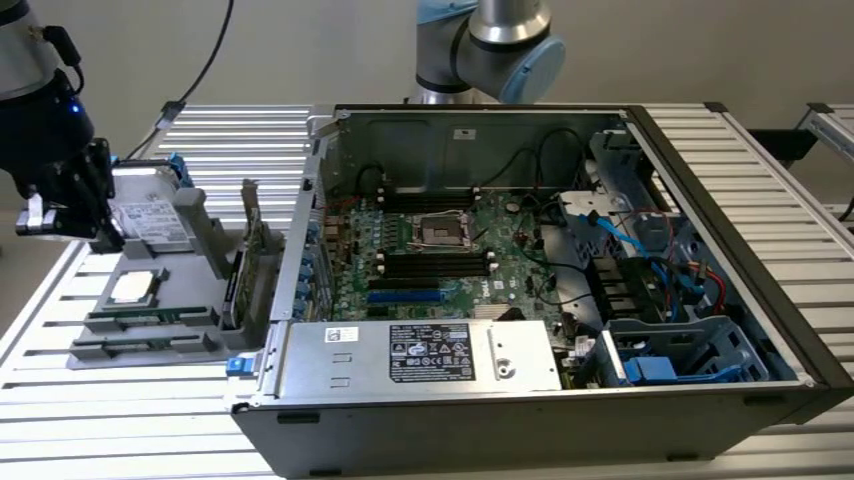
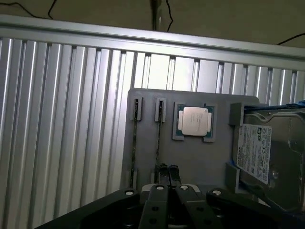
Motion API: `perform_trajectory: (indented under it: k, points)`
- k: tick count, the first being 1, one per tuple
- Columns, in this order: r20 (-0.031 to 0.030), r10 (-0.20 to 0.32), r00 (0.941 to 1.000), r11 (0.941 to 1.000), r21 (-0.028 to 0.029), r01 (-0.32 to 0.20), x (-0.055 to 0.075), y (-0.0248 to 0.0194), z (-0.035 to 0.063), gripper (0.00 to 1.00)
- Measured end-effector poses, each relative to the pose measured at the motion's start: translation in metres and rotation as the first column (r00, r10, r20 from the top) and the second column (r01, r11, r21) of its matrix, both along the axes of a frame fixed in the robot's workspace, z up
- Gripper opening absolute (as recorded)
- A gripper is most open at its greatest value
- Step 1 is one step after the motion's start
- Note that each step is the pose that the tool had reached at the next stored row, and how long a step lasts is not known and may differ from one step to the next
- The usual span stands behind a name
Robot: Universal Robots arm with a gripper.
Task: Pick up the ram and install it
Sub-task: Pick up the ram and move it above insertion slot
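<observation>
The ram (image 1: 147, 317) (image 2: 158, 138) stands on its thin edge in a slot of a gray holder (image 1: 187, 295) (image 2: 200, 162), not yet in the computer. The holder sits on the slatted metal table (image 1: 40, 400) (image 2: 57, 119), just beside the open computer case (image 1: 747, 200) on the exterior view's left. A second slot runs parallel to the ram's on the side away from the processor chip (image 1: 131, 287) (image 2: 195, 120), and whether it also holds a stick I cannot tell. The chip lies flat in its own recess just beside the ram. Farther back on the holder a silver hard drive (image 1: 144, 210) (image 2: 267, 152) with a blue bracket stands tilted, and a dark expansion card (image 1: 248, 265) stands upright near the case wall. The arm's jaws are closed with nothing visible between them. They hang above the holder at the exterior view's far left — in the wrist view the two fingertips (image 2: 162, 171) meet close to one end of the ram's slot. Inside the case the motherboard (image 1: 441, 250) lies exposed.
</observation>
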State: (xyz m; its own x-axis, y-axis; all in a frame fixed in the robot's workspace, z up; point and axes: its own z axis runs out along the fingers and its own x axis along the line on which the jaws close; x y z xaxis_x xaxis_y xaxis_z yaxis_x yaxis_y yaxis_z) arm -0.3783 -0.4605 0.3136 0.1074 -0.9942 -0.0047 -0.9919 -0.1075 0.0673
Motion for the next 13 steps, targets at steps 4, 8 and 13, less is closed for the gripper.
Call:
perform_trajectory:
  k: [4,8,13]
  points:
    - [0.0001,0.008,1.0,1.0,-0.0006,-0.008,-0.0001,-0.0001,0.0,0.1]
    - [0.0001,0.008,1.0,1.0,-0.0006,-0.008,-0.0001,-0.0001,-0.0001,0.18]
    - [0.0002,0.008,1.0,1.0,-0.0007,-0.008,-0.0002,-0.0021,-0.0007,0.31]
